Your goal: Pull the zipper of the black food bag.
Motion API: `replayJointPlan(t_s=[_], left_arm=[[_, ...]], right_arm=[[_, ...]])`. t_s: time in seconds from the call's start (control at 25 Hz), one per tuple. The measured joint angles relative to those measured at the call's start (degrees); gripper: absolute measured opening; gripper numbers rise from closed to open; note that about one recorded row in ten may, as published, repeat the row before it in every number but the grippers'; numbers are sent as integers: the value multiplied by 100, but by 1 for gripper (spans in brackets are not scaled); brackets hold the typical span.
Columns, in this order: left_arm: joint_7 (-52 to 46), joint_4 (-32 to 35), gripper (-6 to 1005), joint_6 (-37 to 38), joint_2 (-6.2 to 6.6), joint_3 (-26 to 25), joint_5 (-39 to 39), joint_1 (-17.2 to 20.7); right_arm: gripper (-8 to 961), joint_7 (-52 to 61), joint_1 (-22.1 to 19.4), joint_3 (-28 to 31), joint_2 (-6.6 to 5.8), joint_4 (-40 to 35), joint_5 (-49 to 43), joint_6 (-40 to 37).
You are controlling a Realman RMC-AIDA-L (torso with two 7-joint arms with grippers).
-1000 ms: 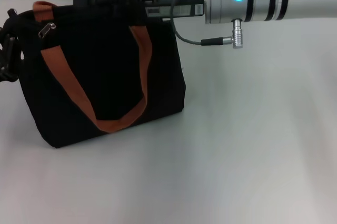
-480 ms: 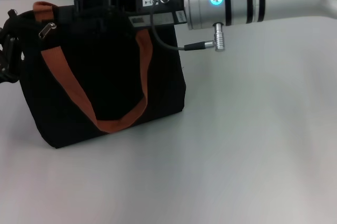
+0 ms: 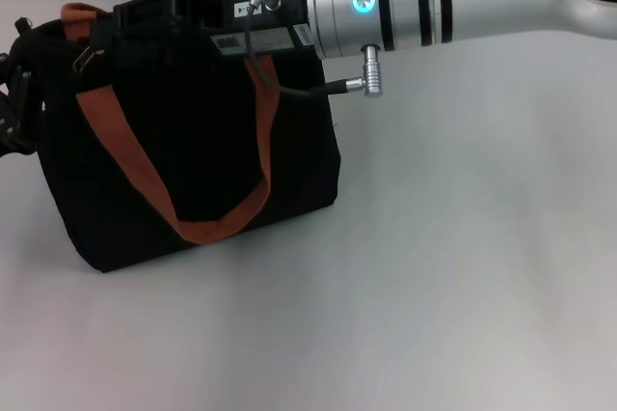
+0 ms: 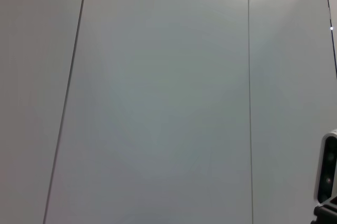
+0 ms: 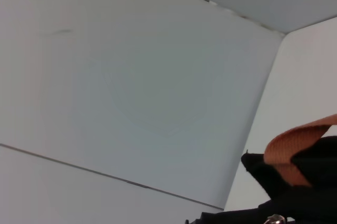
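We locate the black food bag [image 3: 188, 131] upright on the tabletop [image 3: 463, 266], toward the left of the head view, with its orange strap handles [image 3: 145, 175] draped down the front face. The zipper [image 3: 90, 57] pull shows as a small silver tab at the bag's upper left rim, beside the left end effector [image 3: 14, 102], which sits at the bag's left end; we cannot tell whether it is spread or pressed together. The right end effector [image 3: 159, 11] reaches across the top rim of the bag; its fingertips are hidden behind its own black body, so we cannot tell their state either.

We judge the task to be in its approach stage: no grasp on the pull tab is visible, and the pull itself remains to be done.

Compared with the earlier frames, the right arm has travelled leftward along the rim, closing on the zipper. The bag has not shifted.
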Motion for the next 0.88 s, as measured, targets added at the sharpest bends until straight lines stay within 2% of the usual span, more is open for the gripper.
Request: replayJointPlan(t_s=[0.2,0.44,0.88], left_arm=[[0,-19,4,9,0,0,0,0],[-2,-64,5,10,0,2,0,-21],[-4,-61,6,-11,0,19,0,-32]], right_arm=[[360,149,67,-145,0,7,37,196],[355,195,28,-753,0,-109,607,386],[354,115,-79,-776,0,-157,607,455]])
